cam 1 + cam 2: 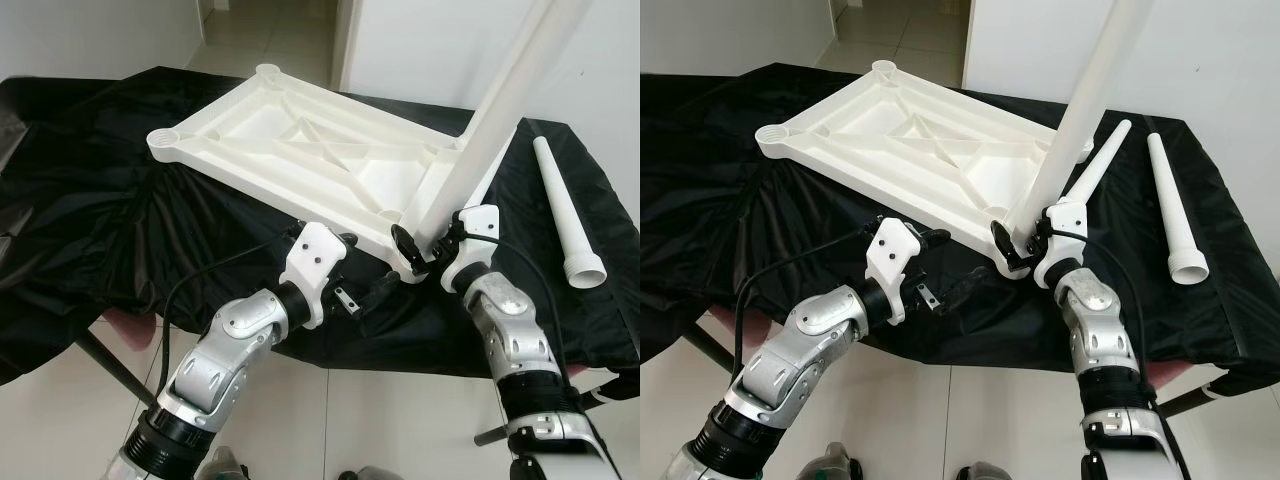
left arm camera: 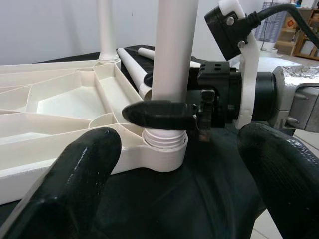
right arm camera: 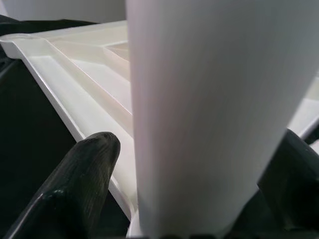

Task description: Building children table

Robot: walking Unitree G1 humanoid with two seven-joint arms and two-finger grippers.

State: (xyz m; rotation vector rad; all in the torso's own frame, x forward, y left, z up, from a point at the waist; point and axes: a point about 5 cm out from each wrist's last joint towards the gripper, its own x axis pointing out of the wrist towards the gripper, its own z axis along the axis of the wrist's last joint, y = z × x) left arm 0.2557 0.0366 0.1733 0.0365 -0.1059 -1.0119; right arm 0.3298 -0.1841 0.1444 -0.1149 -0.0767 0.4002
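Left wrist view: your right hand (image 2: 172, 115) is clamped on the leg (image 2: 174, 50) at the corner socket (image 2: 162, 149).

You're seating this leg in the upturned tabletop (image 1: 300, 150); next, judge it needs twisting or pressing fully home. Its long axis rises from that hand, leaning up and away. Your left hand (image 1: 362, 297), fingers apart, waits just beside it. Two spare legs (image 1: 565, 215) lie beyond, on the black-draped bench (image 1: 90, 200).

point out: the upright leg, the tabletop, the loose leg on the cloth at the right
upright leg (image 1: 478, 130): left eye view, middle of its shaft, above the right gripper (image 1: 425, 245) shut on it.
tabletop (image 1: 300, 140): left eye view, ribbed underside, centre.
loose leg (image 1: 560, 200): left eye view, mid-shaft, lying on the black cloth (image 1: 90, 200).
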